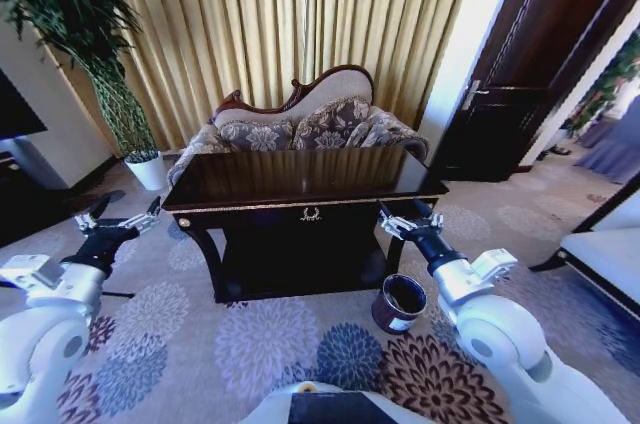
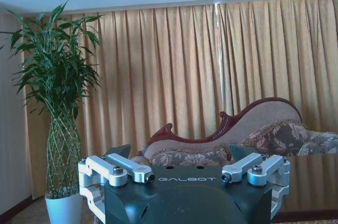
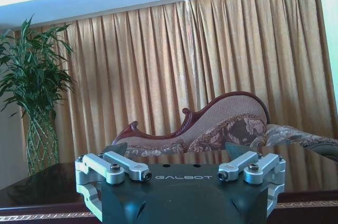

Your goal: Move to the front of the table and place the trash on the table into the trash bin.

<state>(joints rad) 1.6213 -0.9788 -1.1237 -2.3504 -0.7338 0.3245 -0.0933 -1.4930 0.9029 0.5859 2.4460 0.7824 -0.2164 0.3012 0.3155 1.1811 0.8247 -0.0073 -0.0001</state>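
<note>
Both arms reach forward at the sides of the table [image 1: 300, 179], raised to about the level of its top. The left gripper [image 1: 118, 212] hovers off the table's left front corner, its fingers spread wide and holding nothing; the left wrist view shows its fingers [image 2: 117, 152] parted, with the sofa [image 2: 248, 134] and the curtain [image 2: 211, 65] beyond. The right gripper [image 1: 408, 214] sits just off the right front corner, likewise spread open and empty, its fingers [image 3: 117, 149] pointing over the glossy tabletop [image 3: 47, 187]. The trash bin [image 1: 399, 303] stands upright on the patterned carpet [image 1: 270, 334], beside the table's right front leg and below the right forearm; its open mouth looks dark, and whether anything lies inside cannot be told. A potted plant [image 1: 95, 54] stands at far left.
</note>
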